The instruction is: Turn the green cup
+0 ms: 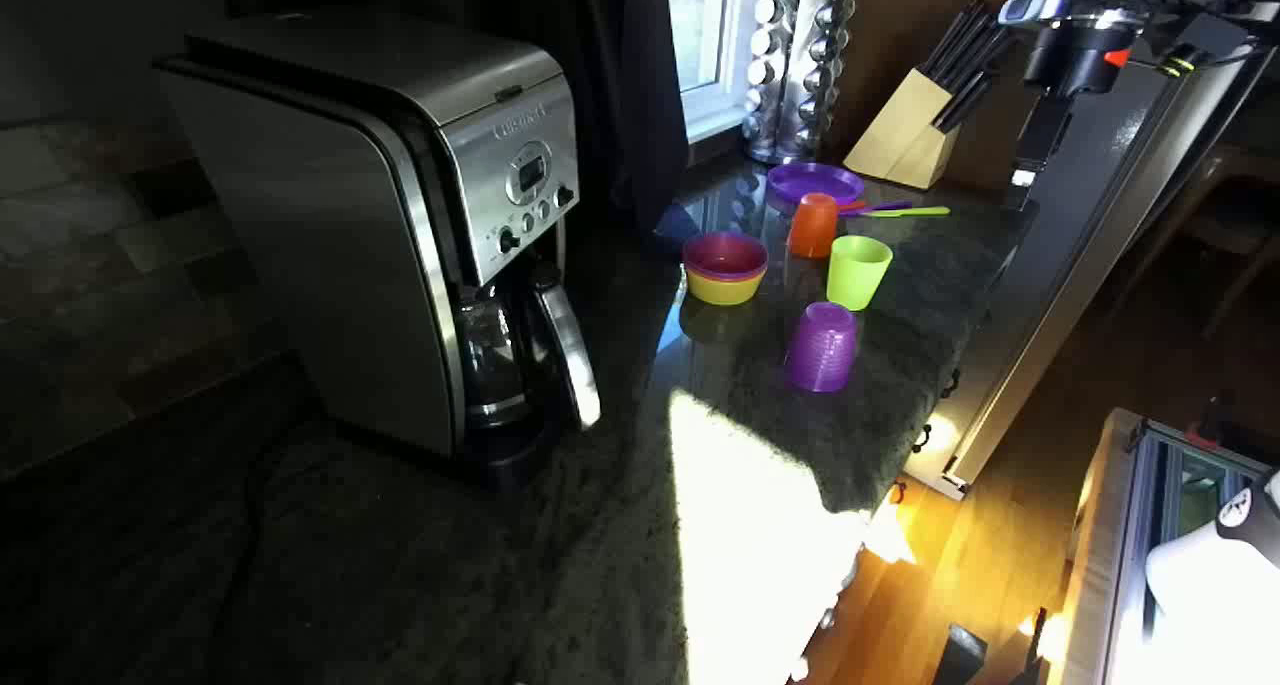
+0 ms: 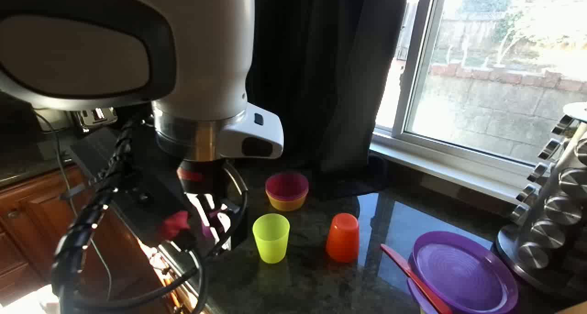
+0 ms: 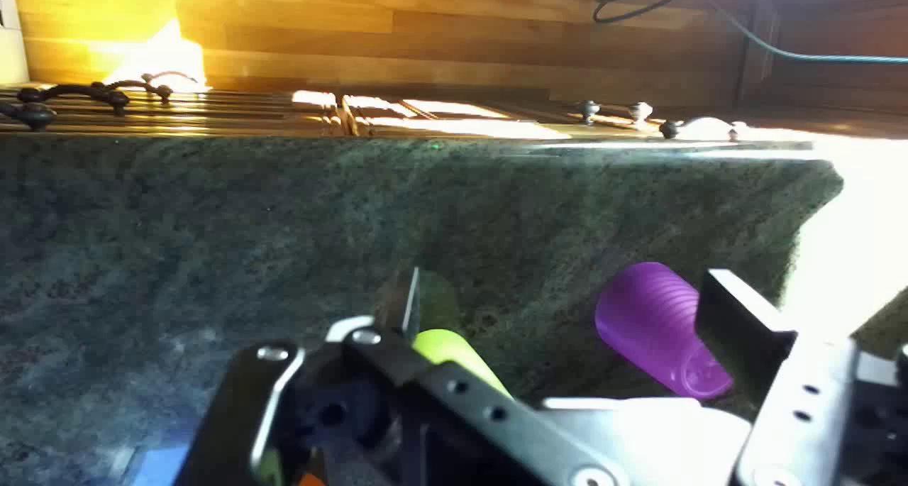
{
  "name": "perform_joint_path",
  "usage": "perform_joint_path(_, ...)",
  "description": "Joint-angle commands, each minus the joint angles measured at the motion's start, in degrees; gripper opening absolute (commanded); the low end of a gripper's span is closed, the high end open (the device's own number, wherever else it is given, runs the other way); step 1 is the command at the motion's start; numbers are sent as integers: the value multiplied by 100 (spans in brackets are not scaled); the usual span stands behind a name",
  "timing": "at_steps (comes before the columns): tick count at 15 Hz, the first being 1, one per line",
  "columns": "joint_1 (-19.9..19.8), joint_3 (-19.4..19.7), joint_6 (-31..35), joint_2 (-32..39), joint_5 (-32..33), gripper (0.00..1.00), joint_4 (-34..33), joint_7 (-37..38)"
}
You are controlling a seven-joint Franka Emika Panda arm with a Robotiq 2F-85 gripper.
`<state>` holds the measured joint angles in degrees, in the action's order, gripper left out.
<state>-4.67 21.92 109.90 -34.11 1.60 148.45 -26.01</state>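
Gripper (image 3: 571,316) closest in wrist view: fingers (image 3: 741,337) spread well apart, nothing held between them. Step in hand: approach, I'd say; no grasp made. Arm (image 2: 211,66) looms large in an exterior view, wrist bent so the tool hangs fingers-down, higher than the counter (image 3: 248,245). Green cup (image 2: 271,238) next out, upright on the counter, mouth up, partly hidden by a finger in wrist view; gap to that finger can't be judged, hardware's in the way. Purple cup (image 3: 649,323) and orange cup (image 2: 343,238) both mouth-down, so turning likely means flipping green to match; not done. Next move: line up around it, lower, pinch, lift clear, roll the wrist. Farther back: stacked bowls (image 2: 287,192), then dark curtain (image 2: 316,85) and window (image 2: 495,103).
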Motion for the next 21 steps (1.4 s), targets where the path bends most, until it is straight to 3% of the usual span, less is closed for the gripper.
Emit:
perform_joint_path(1, -138, -128, -6, 32, -78, 100, -6, -68)
perform_joint_path(7, -138, -129, -6, 32, -78, 100, -5, -68)
perform_joint_path(9, -136, -45, -176, 588, -555, 100, -396, 452)
perform_joint_path(10, -183, -70, 85, 736, -660, 100, -399, 664)
perform_joint_path(21, -663, -86, 150, 3027, -2498, 100, -1746, 2066)
